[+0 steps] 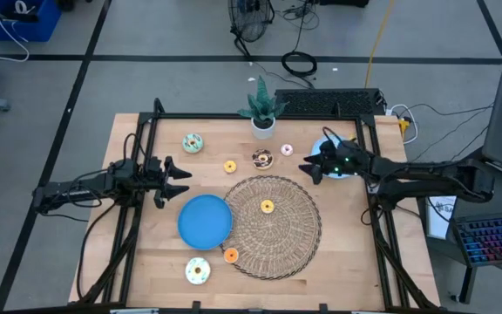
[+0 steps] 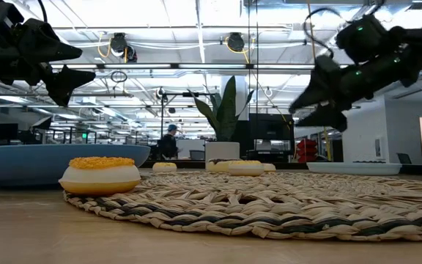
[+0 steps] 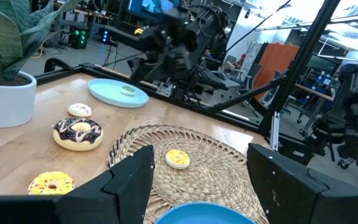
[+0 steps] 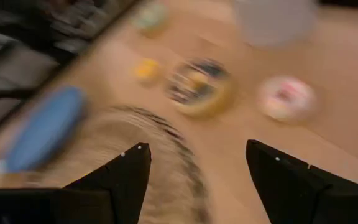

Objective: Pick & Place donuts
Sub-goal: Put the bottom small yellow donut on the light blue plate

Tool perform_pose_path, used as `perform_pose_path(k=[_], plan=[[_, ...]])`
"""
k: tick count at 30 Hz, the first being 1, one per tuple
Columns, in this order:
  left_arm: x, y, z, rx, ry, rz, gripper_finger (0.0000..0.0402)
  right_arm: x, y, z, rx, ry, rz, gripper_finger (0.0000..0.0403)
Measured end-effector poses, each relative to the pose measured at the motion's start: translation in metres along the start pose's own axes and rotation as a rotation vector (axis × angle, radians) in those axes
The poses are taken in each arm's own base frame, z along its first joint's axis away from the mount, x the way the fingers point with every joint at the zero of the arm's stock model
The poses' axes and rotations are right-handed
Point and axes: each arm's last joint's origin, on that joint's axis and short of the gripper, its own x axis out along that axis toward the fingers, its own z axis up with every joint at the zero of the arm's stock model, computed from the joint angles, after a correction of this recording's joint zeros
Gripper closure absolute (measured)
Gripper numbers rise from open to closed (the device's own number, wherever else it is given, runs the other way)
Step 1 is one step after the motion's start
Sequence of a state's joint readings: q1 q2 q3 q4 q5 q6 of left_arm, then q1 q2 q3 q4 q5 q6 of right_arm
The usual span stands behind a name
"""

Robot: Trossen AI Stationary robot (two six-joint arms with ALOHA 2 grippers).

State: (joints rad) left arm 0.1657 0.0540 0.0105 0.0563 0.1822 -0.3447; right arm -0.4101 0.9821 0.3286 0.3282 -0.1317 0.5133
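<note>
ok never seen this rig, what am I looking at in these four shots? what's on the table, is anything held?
Two dark robot arms work at a light wooden table. One picture looks straight down on it, one sits at table-top height, and one comes from each arm's wrist. The left tool hovers open beside the round blue plate; the right tool hovers open near the pale blue plate. Neither holds anything.

On the table: a large round woven wicker mat with a small yellow donut on it, a brown sprinkled donut, a pink one, a mint one, a yellow sprinkled one, a white one, an orange one, and a potted plant.
</note>
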Motion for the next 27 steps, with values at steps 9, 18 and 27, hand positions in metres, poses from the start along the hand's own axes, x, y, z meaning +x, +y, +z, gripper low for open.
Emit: perform_pose_path(k=[9, 18, 27], plan=[[0.000, 0.000, 0.000, 0.000, 0.000, 0.000, 0.0146, -0.009, 0.012, -0.014, -0.105, -0.204, 0.263, 0.0152], [0.000, 0.000, 0.000, 0.000, 0.000, 0.000, 0.0146, -0.007, 0.017, -0.025, -0.216, -0.128, 0.270, 0.0152], [0.000, 0.000, 0.000, 0.000, 0.000, 0.000, 0.0146, -0.010, 0.036, -0.031, -0.352, -0.151, 0.385, 0.0152]])
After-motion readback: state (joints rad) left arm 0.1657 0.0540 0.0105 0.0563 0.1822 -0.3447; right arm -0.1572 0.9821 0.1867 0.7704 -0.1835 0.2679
